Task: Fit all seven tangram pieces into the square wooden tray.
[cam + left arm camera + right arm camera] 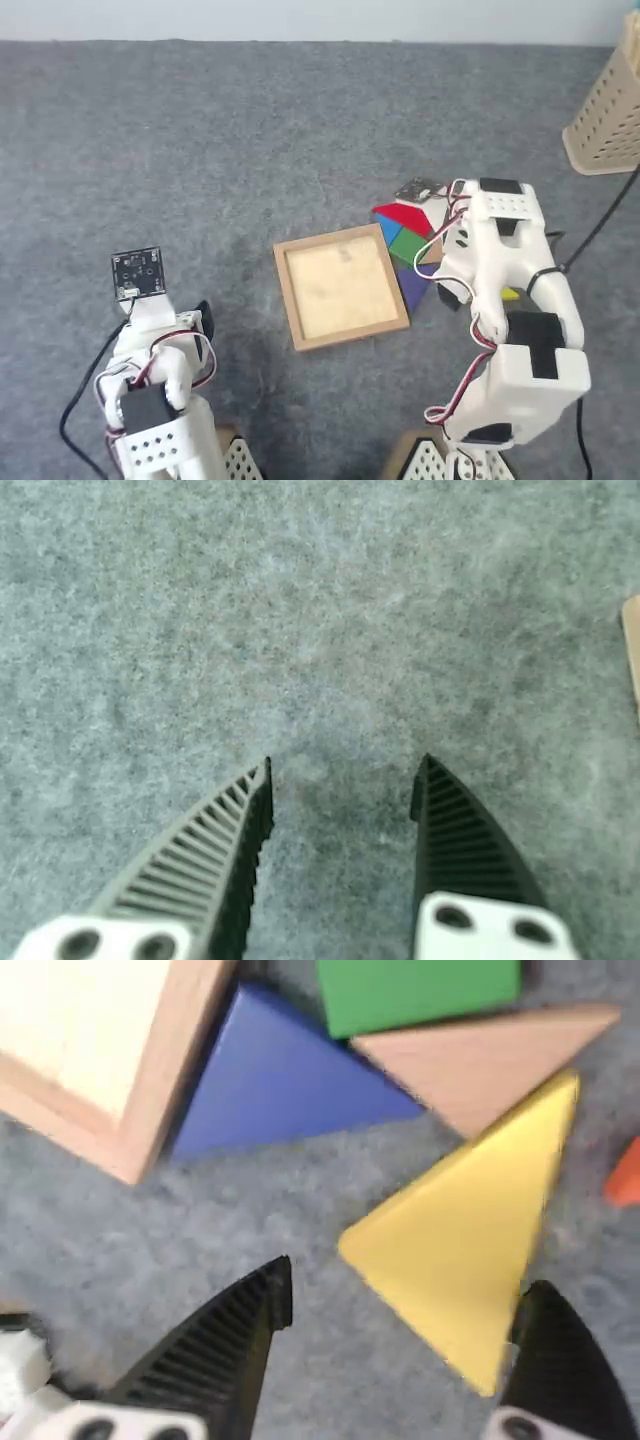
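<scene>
Wooden tray (291, 297) lies bare mid-bench (250, 130); nothing is fitted, so the whole job seems left. The pieces (405, 240) cluster at its 3 o'clock: blue triangle (290, 1090) just beside the rim, green piece (420, 990), tan triangle (480, 1055), yellow triangle (460, 1250). The right claw (408, 1280) gapes wide astride the yellow triangle, gripping nothing. The left claw (345, 763), at 8 o'clock, is parted and empty.
</scene>
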